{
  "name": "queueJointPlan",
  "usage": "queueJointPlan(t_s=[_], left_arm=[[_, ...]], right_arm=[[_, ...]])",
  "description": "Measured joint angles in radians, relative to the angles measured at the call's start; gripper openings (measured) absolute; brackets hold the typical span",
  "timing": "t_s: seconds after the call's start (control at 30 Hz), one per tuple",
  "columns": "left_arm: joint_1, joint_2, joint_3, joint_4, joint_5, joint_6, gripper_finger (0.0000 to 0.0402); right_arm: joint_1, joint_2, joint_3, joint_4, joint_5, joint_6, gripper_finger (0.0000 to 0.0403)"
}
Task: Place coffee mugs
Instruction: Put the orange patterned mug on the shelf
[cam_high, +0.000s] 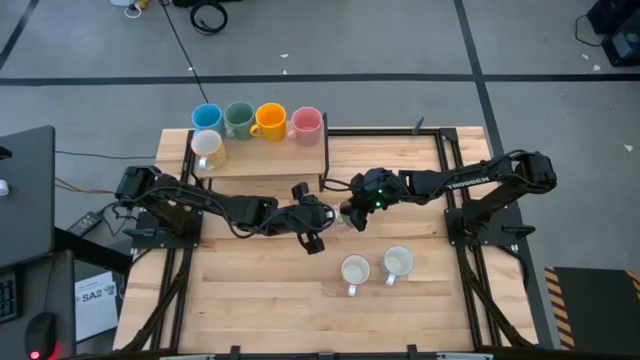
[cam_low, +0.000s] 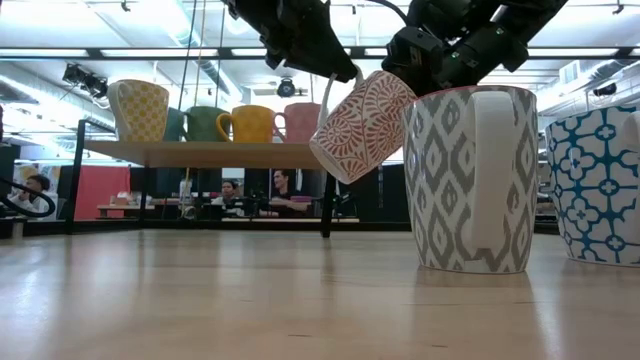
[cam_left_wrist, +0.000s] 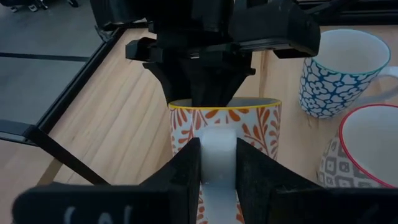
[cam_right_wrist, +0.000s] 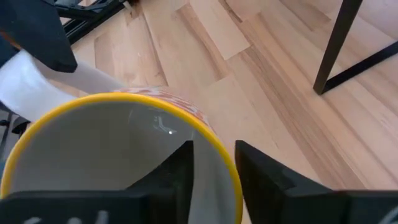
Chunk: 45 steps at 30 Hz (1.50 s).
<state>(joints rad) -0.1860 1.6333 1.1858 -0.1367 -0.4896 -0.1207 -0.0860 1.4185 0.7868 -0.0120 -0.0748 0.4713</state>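
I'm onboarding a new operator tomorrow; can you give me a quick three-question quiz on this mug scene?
1. True or false: the orange-patterned mug rests on the tabletop.
2. The left end effector grips that mug by its: A rim, B handle, C base.
3. How many mugs stand on the tabletop?
Key: 1 false, it hangs tilted in the air; 2 B; 3 two, the grey-patterned mug and the blue-patterned mug.

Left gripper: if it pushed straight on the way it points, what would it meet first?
Probably the right gripper: the left gripper, jaws shut on the handle of the orange-patterned mug, faces it astride the far rim.
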Motion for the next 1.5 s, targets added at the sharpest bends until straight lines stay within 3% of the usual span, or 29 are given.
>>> queueJointPlan(t_s=[0.33,0.53,0.83,0.97,1.2,1.37,1.5], left_arm=[[-0.008,0.0,0.0,0.002,-0.002,-0.03,0.0083],[-0.029,-0.009,0.0,-0.022,-0.003,-0.085,0.0084],[-0.087,-0.075,0.0,-0.06,-0.106,-0.171,0.0084],[-0.125,-0.125,0.0,-0.108,-0.231,-0.21,0.0084],[-0.205,-0.206,0.0,-0.225,-0.576,-0.276,0.0082],[-0.25,-0.235,0.0,-0.382,-0.832,-0.442,0.008],[-0.257,-0.236,0.0,-0.549,-0.935,-0.643,0.008]], right_arm=[[-0.007,0.0,0.0,-0.003,-0.035,-0.006,0.0198],[-0.055,-0.02,0.0,-0.007,-0.163,-0.027,0.02],[-0.112,-0.144,0.0,-0.011,-0.16,-0.059,0.02],[-0.122,-0.207,0.0,-0.011,-0.16,-0.072,0.0199],[-0.124,-0.281,-0.001,-0.012,-0.154,-0.082,0.0199],[-0.124,-0.293,-0.001,-0.012,-0.152,-0.082,0.02],[-0.124,-0.293,-0.001,-0.013,-0.152,-0.084,0.0199]])
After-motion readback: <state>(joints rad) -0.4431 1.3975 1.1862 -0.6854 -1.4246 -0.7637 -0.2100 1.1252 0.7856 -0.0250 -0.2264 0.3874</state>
